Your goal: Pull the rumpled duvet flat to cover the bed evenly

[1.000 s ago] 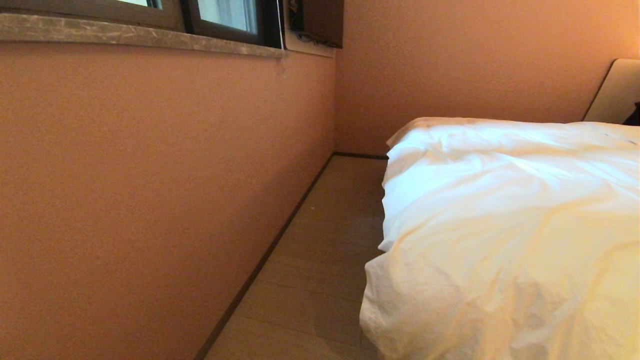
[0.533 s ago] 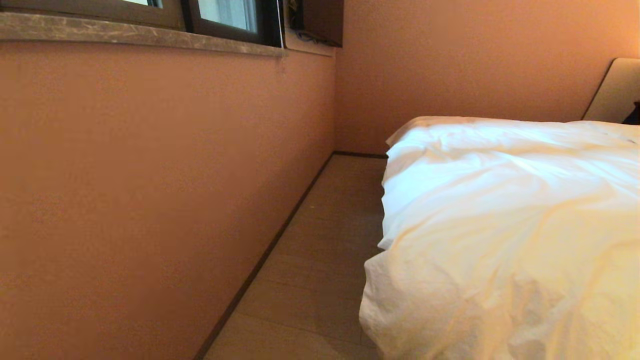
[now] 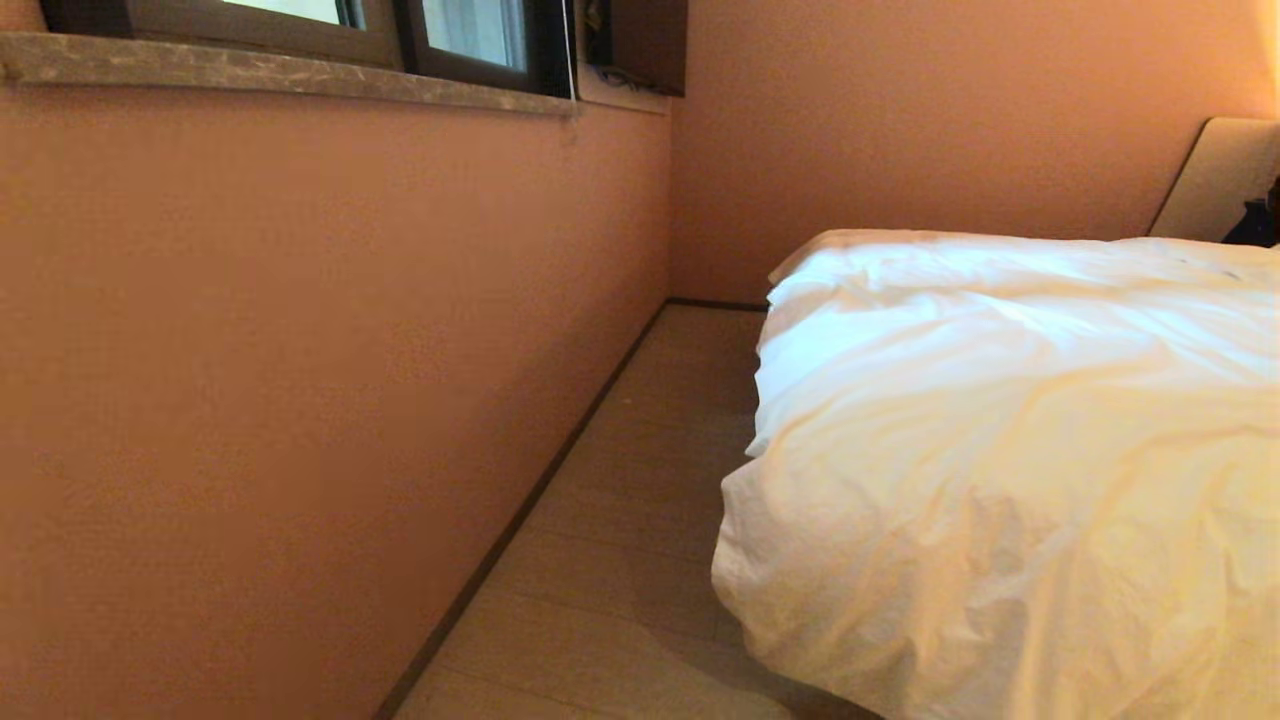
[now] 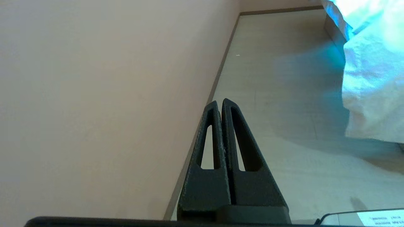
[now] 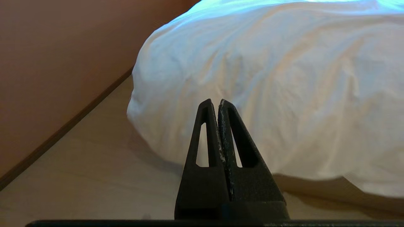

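Both pincers fully closed, empty. Left gripper (image 4: 221, 102) faces floor; right gripper (image 5: 214, 101) faces duvet (image 3: 1000, 450) at 12 o'clock. Risk: closed jaws shove fabric, adding rumples.

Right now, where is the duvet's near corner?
In the head view the duvet fills the right side, its near corner hanging over the floor strip beside the wall, ahead of the right gripper.
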You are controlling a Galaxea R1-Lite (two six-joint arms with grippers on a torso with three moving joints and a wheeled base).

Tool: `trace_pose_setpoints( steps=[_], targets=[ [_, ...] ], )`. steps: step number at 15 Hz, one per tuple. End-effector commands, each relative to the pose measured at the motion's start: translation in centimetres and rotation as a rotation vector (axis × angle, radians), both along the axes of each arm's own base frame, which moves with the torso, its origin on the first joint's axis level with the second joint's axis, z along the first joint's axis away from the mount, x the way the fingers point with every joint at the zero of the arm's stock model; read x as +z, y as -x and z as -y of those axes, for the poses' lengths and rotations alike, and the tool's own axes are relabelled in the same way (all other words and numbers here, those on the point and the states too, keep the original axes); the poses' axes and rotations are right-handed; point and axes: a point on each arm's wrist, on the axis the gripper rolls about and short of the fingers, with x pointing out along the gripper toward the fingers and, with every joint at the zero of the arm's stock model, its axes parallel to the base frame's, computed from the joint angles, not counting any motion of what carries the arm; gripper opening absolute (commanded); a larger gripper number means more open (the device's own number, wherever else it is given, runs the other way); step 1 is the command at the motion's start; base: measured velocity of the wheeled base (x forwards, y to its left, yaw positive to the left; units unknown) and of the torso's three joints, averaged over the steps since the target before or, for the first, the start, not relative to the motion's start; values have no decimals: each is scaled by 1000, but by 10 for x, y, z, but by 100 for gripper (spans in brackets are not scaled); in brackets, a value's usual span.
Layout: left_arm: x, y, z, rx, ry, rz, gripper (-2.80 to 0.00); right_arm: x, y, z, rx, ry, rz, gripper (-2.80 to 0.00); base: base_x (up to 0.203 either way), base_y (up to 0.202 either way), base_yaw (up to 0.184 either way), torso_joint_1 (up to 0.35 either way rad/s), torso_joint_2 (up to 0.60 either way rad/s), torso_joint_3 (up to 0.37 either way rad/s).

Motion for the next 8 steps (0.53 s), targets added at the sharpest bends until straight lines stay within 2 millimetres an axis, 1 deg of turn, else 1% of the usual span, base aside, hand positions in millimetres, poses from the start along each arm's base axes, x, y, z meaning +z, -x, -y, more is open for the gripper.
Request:
trace_pose_setpoints(
  steps=[1,4,5,8],
  targets=[
    [0,0,0,0,0,0,-280,0,0,0,0,0,-2,-280,-194,0,2,7,2,2],
    [0,0,0,0,0,3,-280,0,0,0,2,0,-2,-280,-191,0,2,5,4,2],
    [0,0,0,0,2,1,-280,0,0,0,0,0,-2,-280,-146,0,-2,-1,1,10],
    [0,0,0,0,3,1,-280,0,0,0,2,0,-2,-280,0,0,0,0,0,0]
  ],
)
